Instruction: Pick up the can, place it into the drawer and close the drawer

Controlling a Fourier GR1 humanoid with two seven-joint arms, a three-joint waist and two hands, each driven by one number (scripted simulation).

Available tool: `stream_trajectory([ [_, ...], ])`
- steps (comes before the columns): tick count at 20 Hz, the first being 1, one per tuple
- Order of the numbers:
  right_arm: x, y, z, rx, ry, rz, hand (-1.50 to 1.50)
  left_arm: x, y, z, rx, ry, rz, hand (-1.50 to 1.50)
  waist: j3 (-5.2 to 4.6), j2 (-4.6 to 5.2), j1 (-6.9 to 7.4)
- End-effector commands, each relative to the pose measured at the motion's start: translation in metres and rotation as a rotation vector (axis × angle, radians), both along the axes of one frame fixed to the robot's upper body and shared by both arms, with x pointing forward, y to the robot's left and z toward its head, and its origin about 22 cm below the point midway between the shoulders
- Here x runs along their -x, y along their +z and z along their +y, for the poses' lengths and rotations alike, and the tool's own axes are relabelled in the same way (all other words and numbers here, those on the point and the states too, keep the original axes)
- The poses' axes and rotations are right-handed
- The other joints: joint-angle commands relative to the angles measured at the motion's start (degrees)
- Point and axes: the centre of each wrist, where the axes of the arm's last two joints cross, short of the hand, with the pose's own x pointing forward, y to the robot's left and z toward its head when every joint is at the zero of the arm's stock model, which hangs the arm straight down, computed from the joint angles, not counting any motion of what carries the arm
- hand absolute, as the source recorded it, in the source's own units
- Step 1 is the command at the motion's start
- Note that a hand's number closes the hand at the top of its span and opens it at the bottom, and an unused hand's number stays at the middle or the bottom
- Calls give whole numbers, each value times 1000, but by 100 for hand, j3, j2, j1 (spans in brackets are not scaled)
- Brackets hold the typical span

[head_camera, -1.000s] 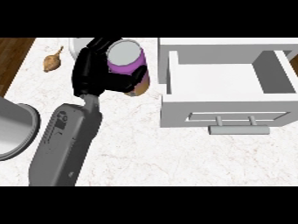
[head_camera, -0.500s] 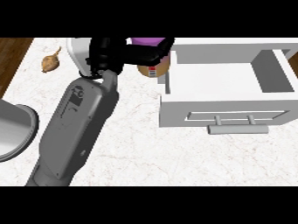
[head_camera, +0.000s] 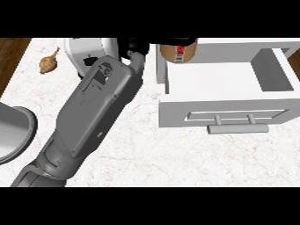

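The can [head_camera: 178,52] is seen at the top of the head view, held over the back left corner of the open drawer [head_camera: 230,81], just beside its rear wall; only its tan lower body with a label shows, the upper part being cut off by the edge of the view. It is judged to be a stiff, smooth-walled cylinder, light enough for one hand, liable to slip or roll if taken at the rim; a hold round the mid-body, as appears to be the case here, is judged the safest place.

The left hand [head_camera: 142,46] is seen against the can's left side, and its fingers seem to be closed round the can, though most of the hand is hidden by the forearm and the view's edge. The right hand is not shown.

Compared with half a second ago, the can has been carried further right, from beside the drawer's left wall to above its interior, and the purple top is no longer visible. The forearm has been extended further across the desk [head_camera: 152,158].

A small brown object [head_camera: 48,63] lies well apart at the desk's left, and a grey cylinder [head_camera: 3,136] stands at the left edge.
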Motion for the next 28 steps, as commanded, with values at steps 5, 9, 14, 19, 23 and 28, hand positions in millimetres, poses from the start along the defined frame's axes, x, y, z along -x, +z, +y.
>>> stream_trajectory([
  [5,-24,2,-2,12,11,-5,-150,-12,8,-28,-22,-12,28,150,1,18,-29],
  [9,-14,5,-2,3,13,-3,-150,-10,24,-42,-45,-15,37,150,1,2,-21],
  [14,-26,15,0,11,31,-14,-150,-16,-6,-43,-60,-6,34,150,2,46,-172],
  [19,-15,4,8,-14,49,-6,-150,-17,-10,-50,-95,36,51,150,8,60,-279],
  [23,-30,18,5,1,43,-9,-150,-16,-4,-57,-87,35,70,150,4,53,-202],
  [28,-27,12,7,-7,55,-16,-150,-20,-11,-58,-142,54,104,150,10,81,-313],
])
